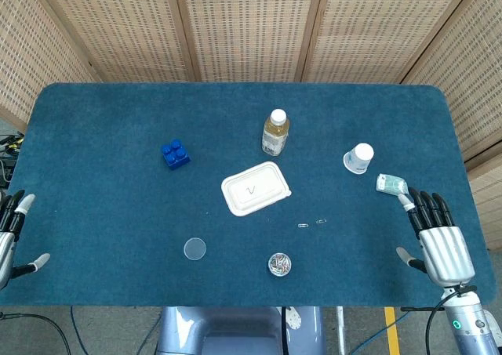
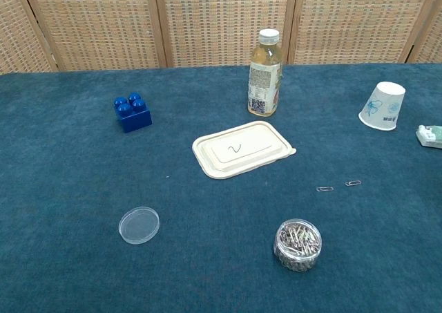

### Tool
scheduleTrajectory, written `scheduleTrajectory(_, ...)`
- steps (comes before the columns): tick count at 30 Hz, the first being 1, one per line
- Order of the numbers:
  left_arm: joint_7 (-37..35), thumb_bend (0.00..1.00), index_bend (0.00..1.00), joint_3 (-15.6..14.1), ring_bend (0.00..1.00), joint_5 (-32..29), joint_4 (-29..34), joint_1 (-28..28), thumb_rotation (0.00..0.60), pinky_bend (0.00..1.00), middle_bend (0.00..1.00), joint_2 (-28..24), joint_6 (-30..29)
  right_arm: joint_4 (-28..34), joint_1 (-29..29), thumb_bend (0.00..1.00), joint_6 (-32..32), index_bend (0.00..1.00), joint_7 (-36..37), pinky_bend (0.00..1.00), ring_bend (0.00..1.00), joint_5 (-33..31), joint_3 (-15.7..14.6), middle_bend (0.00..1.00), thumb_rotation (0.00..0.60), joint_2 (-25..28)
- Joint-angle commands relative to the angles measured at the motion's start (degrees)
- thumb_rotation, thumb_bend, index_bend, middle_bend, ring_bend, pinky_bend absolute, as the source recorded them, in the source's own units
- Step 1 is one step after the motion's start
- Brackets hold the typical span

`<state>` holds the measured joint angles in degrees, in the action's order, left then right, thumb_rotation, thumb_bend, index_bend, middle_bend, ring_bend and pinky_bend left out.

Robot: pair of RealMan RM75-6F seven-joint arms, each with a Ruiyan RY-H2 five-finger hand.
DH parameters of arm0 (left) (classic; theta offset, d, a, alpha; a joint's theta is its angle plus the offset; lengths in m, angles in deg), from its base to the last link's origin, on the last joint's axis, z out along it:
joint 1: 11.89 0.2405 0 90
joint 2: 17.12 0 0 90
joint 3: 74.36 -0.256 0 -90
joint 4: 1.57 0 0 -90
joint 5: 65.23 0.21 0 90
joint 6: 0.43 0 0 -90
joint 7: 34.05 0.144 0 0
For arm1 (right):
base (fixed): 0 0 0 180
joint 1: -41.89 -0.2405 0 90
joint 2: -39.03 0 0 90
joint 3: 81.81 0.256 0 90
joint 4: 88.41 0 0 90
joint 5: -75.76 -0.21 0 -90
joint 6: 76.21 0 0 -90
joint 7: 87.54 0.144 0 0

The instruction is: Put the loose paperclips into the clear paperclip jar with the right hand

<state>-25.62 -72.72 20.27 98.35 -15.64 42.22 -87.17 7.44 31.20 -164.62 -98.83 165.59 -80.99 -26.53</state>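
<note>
The clear paperclip jar (image 1: 279, 264) (image 2: 298, 244) stands uncapped near the table's front edge, filled with several clips. Two loose paperclips (image 1: 303, 226) (image 1: 321, 221) lie on the blue cloth just beyond it, also visible in the chest view as paperclips (image 2: 324, 188) (image 2: 353, 183). My right hand (image 1: 438, 243) hovers over the front right of the table, fingers spread, holding nothing, well right of the clips. My left hand (image 1: 11, 237) sits at the far left edge, partly cut off, fingers apart and empty. Neither hand shows in the chest view.
The jar's clear lid (image 1: 194, 249) (image 2: 139, 224) lies front left. A white lidded tray (image 1: 255, 188), a juice bottle (image 1: 274, 132), a blue brick (image 1: 175, 153), an overturned paper cup (image 1: 358, 158) and a small green-white tissue packet (image 1: 391, 184) stand farther back.
</note>
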Motion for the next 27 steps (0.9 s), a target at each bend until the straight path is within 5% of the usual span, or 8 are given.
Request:
scheduleTrajectory(1,0.08,0.00,0.00,0.06,0.00,-0.06,-0.02,-0.02,0.600,0.00,0.00,0.05,0.03,-0.22,0.03,0.00,0.35,0.01,0.23,0.00,0.00,0.22,0.06,0.00,0.600,-0.12)
scheduleTrajectory(7,0.54,0.00,0.00,0.28,0.00,-0.28,-0.19,-0.25,0.600,0.00,0.00,0.35,0.40,-0.70,-2.28,0.00,5.69,0.09,5.84,0.00,0.00,-0.01,0.45,0.00,0.600,0.40)
scheduleTrajectory(12,0.48,0.00,0.00,0.70,0.00,-0.95,-0.23,-0.48,0.600,0.00,0.00,0.36,0.74,-1.66,-7.33,0.01,14.29,0.26,5.99,0.00,0.00,-1.15,1.72,0.00,0.600,0.45)
scheduleTrajectory(17,0.84,0.00,0.00,1.03,0.00,-2.28,-0.79,-0.98,0.600,0.00,0.00,0.75,2.01,-3.27,-15.27,0.12,27.09,0.38,2.22,0.00,0.00,-6.36,4.74,0.00,0.600,-2.62)
scheduleTrajectory(27,1.01,0.00,0.00,1.62,0.00,-4.43,-1.80,-1.85,0.600,0.00,0.00,1.30,4.01,-8.34,-22.69,0.30,37.50,0.45,-5.35,0.00,0.00,-16.88,7.50,0.00,0.600,-11.16)
